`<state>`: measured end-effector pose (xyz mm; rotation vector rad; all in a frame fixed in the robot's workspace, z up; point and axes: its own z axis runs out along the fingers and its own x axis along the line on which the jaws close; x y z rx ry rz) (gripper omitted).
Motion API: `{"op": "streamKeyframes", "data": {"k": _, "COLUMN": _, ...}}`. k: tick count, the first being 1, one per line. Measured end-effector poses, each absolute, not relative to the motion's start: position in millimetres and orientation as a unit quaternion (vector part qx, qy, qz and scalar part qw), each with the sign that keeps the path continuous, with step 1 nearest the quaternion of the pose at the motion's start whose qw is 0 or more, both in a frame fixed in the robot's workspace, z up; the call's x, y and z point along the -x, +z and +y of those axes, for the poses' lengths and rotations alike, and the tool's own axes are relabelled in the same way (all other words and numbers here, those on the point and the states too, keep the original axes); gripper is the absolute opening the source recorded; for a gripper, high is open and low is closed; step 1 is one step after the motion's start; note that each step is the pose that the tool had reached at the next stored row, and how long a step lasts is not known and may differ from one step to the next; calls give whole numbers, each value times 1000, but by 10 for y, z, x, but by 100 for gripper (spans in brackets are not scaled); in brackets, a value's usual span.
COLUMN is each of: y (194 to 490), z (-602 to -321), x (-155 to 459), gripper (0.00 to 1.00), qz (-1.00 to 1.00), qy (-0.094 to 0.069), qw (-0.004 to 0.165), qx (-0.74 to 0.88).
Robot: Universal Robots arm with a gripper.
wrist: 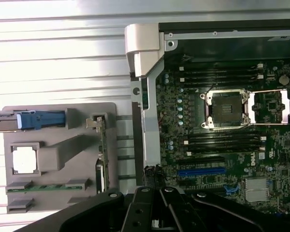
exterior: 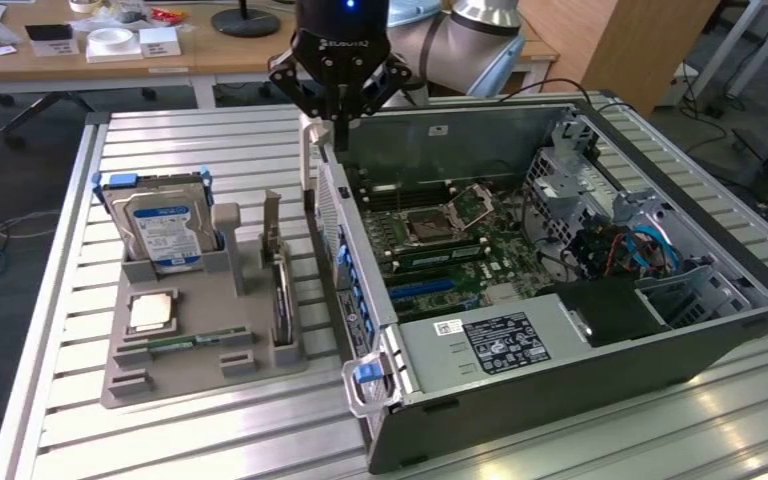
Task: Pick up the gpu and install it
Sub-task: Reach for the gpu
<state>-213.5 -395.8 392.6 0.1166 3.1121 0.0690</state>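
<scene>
A slatted metal table (exterior: 184, 140) carried everything. On the exterior view's right lay the open computer case (exterior: 598, 380), its motherboard (exterior: 478, 250) exposed and a blue expansion slot (wrist: 201, 171) unoccupied. Beside the case, on the exterior view's left, sat a grey parts tray (exterior: 191, 372) with a hard drive (exterior: 164, 235) standing at its far end.

The gripper (exterior: 340, 135) hung above the far left corner of the case, its fingers pinched together with nothing between them.

The gpu (exterior: 281, 310) stood on edge in the slot along the tray's right side, just beside the case wall, with its metal bracket at the far end. It sat nearer than the gripper, below it and apart from it.

The work looked to be at the approach for the pick, with the card not yet lifted. A grasp would call for the fingers to part and straddle the card's thin upper edge squarely, since the case wall leaves little room on that side.
</scene>
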Motion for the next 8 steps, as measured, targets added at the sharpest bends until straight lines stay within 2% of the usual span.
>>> {"op": "streamKeyframes", "data": {"k": 8, "y": 3926, "z": -3953, "x": 2242, "gripper": 11, "qz": 999, "qy": 22, "qw": 13, "qx": -37}}
